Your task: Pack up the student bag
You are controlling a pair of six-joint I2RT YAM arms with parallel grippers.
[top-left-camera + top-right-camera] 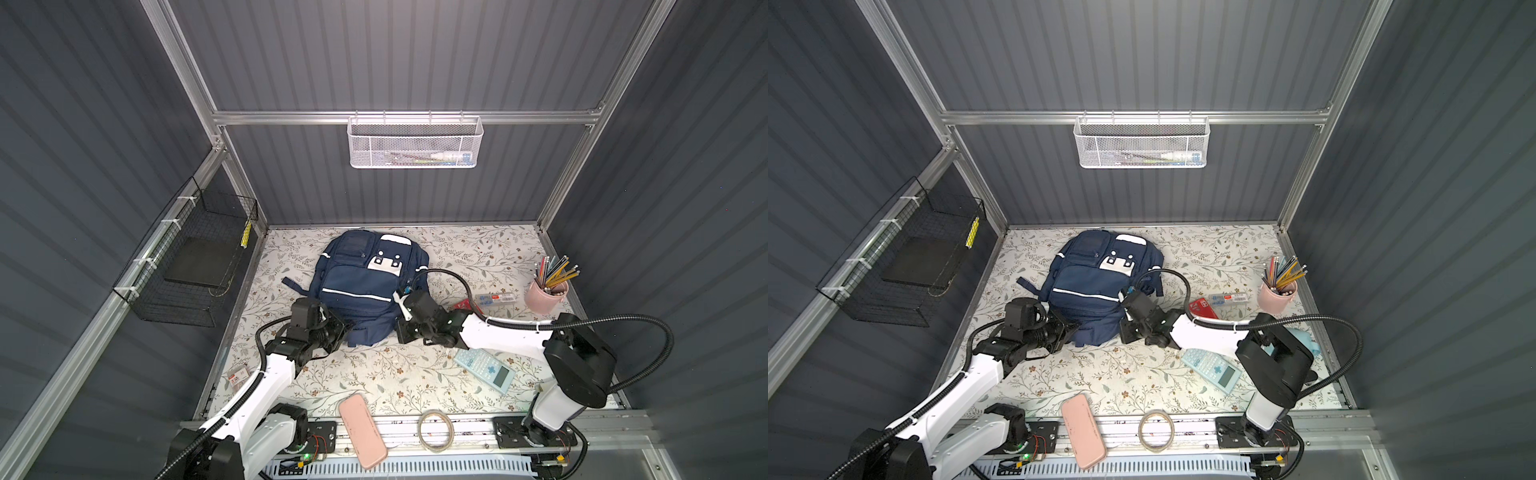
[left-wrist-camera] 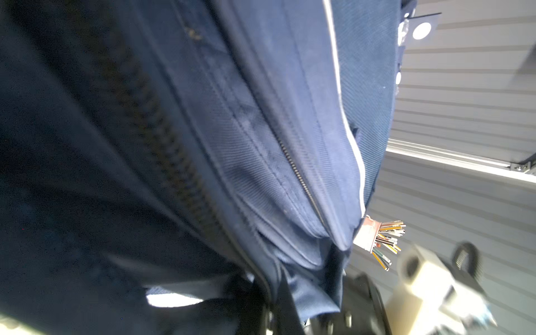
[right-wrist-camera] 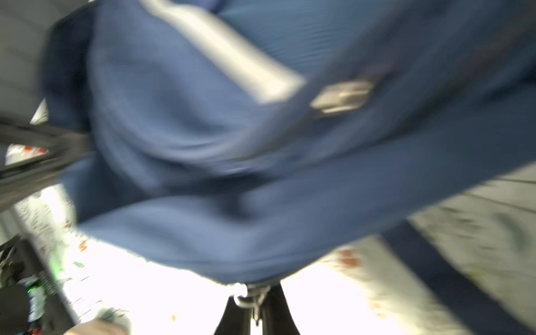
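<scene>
Here, floral tabletop (image 1: 374, 376) w/ student bag (image 1: 360, 283), grey ribbed walls (image 1: 395, 62).

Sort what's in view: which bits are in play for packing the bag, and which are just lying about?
In play: student bag; left gripper and right gripper, both shut on it.
Lying about, untouched: pink case; calculator; tape roll; pencil cup. Some may be packed later.

student bag (image 1: 365, 282) centre-back, calculator (image 1: 484, 370) front-right of it, case (image 1: 362, 430) at front edge
</scene>
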